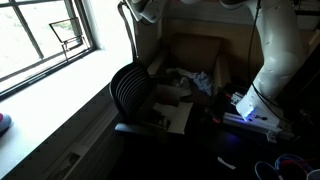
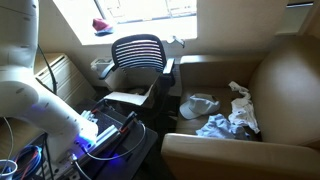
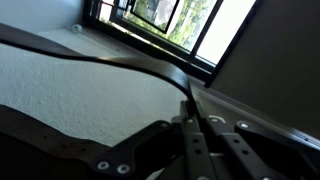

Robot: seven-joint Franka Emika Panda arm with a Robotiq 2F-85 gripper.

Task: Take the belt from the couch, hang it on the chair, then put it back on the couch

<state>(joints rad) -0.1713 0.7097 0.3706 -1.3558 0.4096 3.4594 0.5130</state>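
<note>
Gripper (image 3: 188, 106), fingers clamped on the belt (image 3: 130, 66), held high: I am aiming to drape it evenly across the chair (image 1: 130, 88) back.

There are 1 couch (image 2: 285, 90), 1 chair (image 2: 137, 52), 1 belt (image 3: 150, 68) and 1 robot arm (image 1: 275, 55)

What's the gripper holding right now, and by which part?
The gripper is shut on the belt, pinched somewhere along its length; the exact spot cannot be told.

Fingers (image 3: 192, 135) clamped on the dark belt (image 3: 170, 75) — a bright window (image 3: 190, 25) beyond.
</note>
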